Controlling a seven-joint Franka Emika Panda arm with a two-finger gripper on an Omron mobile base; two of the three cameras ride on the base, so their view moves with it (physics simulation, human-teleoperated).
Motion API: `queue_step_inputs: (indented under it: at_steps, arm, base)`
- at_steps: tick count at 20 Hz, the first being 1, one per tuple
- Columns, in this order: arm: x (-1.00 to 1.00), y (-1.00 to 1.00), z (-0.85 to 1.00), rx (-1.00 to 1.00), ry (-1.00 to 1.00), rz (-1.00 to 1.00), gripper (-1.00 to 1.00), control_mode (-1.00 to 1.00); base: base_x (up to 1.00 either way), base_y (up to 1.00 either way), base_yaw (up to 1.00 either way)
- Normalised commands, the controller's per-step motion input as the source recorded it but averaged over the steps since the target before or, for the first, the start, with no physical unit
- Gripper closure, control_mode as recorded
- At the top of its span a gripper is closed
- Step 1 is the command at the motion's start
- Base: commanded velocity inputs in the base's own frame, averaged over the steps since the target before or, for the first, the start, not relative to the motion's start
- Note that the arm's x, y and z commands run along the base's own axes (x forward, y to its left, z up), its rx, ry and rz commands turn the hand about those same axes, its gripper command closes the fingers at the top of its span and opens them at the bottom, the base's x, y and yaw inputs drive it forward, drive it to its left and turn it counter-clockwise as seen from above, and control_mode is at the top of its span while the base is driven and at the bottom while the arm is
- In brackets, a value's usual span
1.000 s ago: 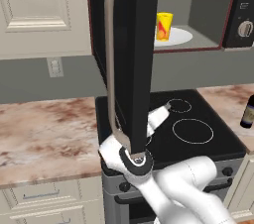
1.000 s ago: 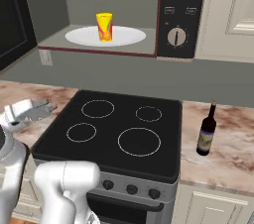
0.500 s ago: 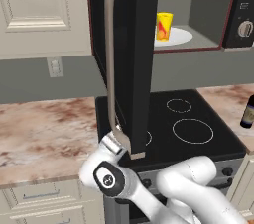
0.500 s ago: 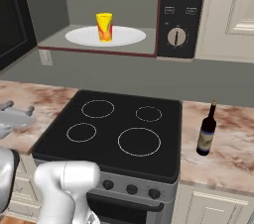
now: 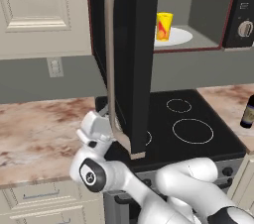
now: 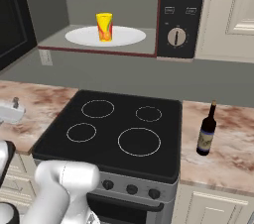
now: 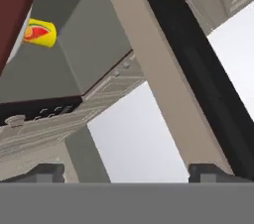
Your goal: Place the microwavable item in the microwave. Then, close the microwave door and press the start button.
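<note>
The microwavable item, a small yellow cup [image 5: 164, 26] [image 6: 104, 26] [image 7: 39, 33] with a red-orange mark, stands on the white plate [image 6: 129, 35] inside the open microwave [image 6: 181, 0]. The microwave door [image 5: 141, 44] hangs wide open, edge-on, its long beige handle [image 5: 110, 69] [image 7: 154, 64] facing left. My gripper [image 5: 105, 115] [image 6: 12, 109] [image 7: 128, 172] is open and holds nothing. It sits low, left of the door's bottom corner, above the counter. In the hand view it looks up along the handle, which runs down to the right fingertip.
A dark glass bottle [image 6: 207, 131] stands on the marble counter right of the black cooktop [image 6: 119, 134]. The control panel's dial [image 6: 176, 36] is right of the cavity. Beige cabinets [image 5: 44, 10] flank the microwave, and a wall outlet [image 5: 54, 67] sits left of the stove.
The hand has swung left from behind the door's lower edge to the handle side of the door, over the counter. The cup, door and bottle have not moved.
</note>
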Motion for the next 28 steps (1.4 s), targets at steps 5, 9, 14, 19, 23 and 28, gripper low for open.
queue_step_inputs:
  at_steps: [5,9,14,19,23,28]
  arm:
    - [-0.05,0.33,0.47,-0.19,0.2,-0.31,-1.0,-1.0]
    - [-0.15,0.03,0.66,-0.07,0.11,-0.28,-1.0,-1.0]
    - [-0.09,0.0,0.54,0.0,0.08,-0.17,-1.0,-1.0]
    - [-0.18,-0.17,0.41,0.0,0.01,-0.02,-1.0,-1.0]
    - [0.0,-0.27,0.32,0.05,0.0,0.04,-1.0,-1.0]
    - [0.0,-0.46,0.33,0.08,0.0,0.09,-1.0,-1.0]
  base:
    - [0.0,0.0,0.0]
    - [0.0,0.0,0.0]
    - [0.0,0.0,0.0]
    - [0.0,0.0,0.0]
    - [0.0,0.0,0.0]
    - [0.0,0.0,0.0]
